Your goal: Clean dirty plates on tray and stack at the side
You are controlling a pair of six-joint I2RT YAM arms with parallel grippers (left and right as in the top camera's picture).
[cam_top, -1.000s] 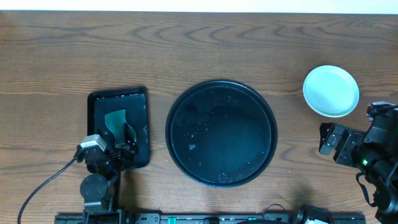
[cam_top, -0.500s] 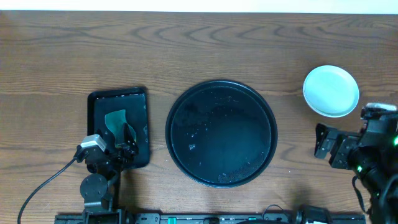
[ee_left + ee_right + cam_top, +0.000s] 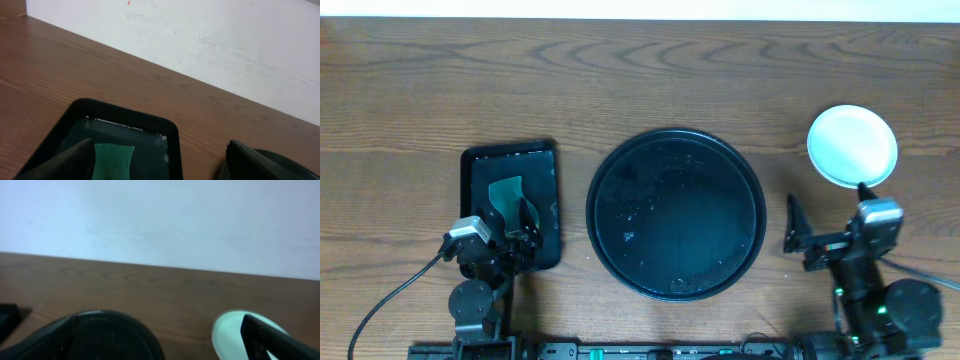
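Item: large round black tray (image 3: 675,213), centre of table (image 3: 620,70), glossy and beaded with wet spots, carrying no plates. Item: plates (image 3: 852,146), white, seen from above as a single disc lying well apart from the tray on its right and toward the far side; how many are stacked there cannot be told. Item: small rectangular sponge tray (image 3: 510,205), just beside the round tray on the left, green sponge (image 3: 505,190) lying inside it. Item: left gripper (image 3: 510,225), well above the near end of the sponge tray, jaws spread wide, holding nothing. Item: right gripper (image 3: 825,215), on the near side between tray and plates, jaws wide apart and empty, one finger seeming close to the near rim of the plates from overhead, but high above it and not touching. Step, as judged: cleaning and stacking look done, leaving only parking the arms. Next move calls for bringing the right gripper on to its parked pose, high clear of the plates. Room: broad bare wood across the far half up to the wall (image 3: 160,220); free too at the right gripper, high above tray rim and plates.
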